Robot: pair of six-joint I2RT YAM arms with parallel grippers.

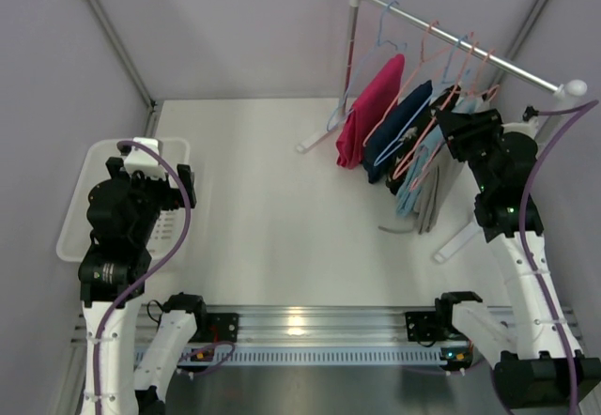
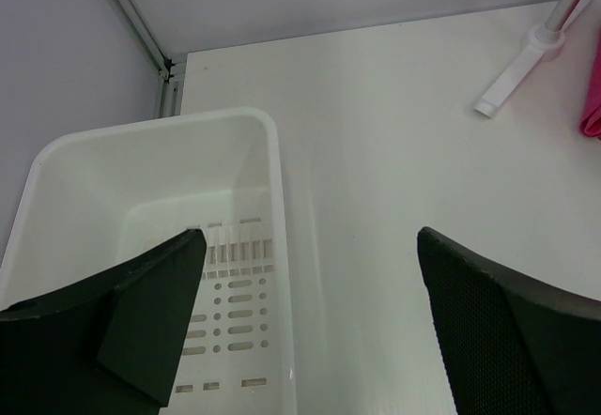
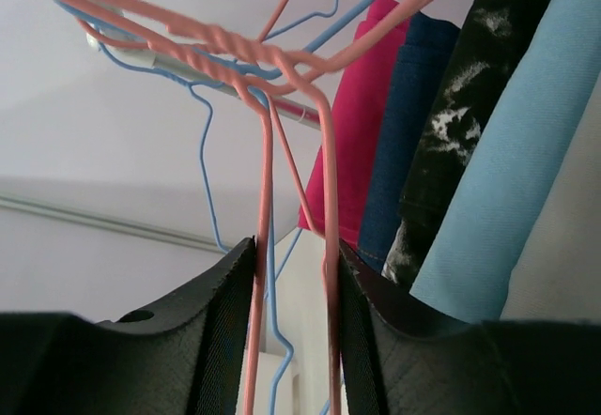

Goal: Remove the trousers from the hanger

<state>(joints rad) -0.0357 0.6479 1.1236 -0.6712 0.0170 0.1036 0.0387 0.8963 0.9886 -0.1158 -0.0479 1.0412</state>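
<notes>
- Right wrist view: the right gripper [image 3: 296, 251] puts its fingers either side of the pink hanger [image 3: 235, 47] wires, lower centre; clamped or not, I cannot tell.
- The sky-blue trousers [image 3: 507, 152] hang at the right.
- The left gripper [image 2: 308, 246] has fingers wide apart.

Bin [image 1: 75, 210] on counter [image 1: 282, 208], far left; left end effector [image 2: 310, 316] above it. Rack [image 1: 526, 68] rear right; garments [image 1: 371, 115], trousers [image 1: 411, 190] hang in row. Hanger [image 3: 326, 180] wires between right end effector [image 3: 294, 284] fingers.
</notes>
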